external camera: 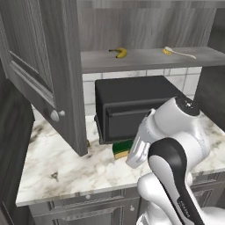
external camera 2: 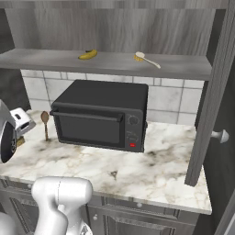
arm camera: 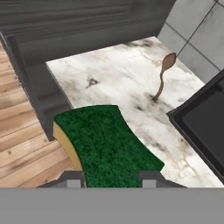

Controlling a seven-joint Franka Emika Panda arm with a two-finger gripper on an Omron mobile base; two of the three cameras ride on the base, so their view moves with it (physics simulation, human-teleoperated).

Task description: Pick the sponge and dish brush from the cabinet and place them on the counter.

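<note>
Now | arm bent low over counter [external camera: 66, 158] | gripper [arm camera: 111, 177] pinching sponge [arm camera: 105, 140] beside microwave [external camera: 132, 110]

Cabinet [external camera 2: 114, 27], dark grey wood-grain: its grey shelf carries a yellow banana [external camera 2: 87, 54] towards the left and the dish brush [external camera 2: 147, 59] to the right of it, white handle, yellow head, the two well apart; one open door [external camera 2: 215, 105] with a round silver knob stands at the right edge. Counter [external camera 2: 151, 172], white veined marble: a black microwave [external camera 2: 102, 114] sits on it below the shelf, a brown long-handled spoon [external camera 2: 45, 123] just left of it. My arm [external camera 2: 59, 202] rises white at lower left.
</note>
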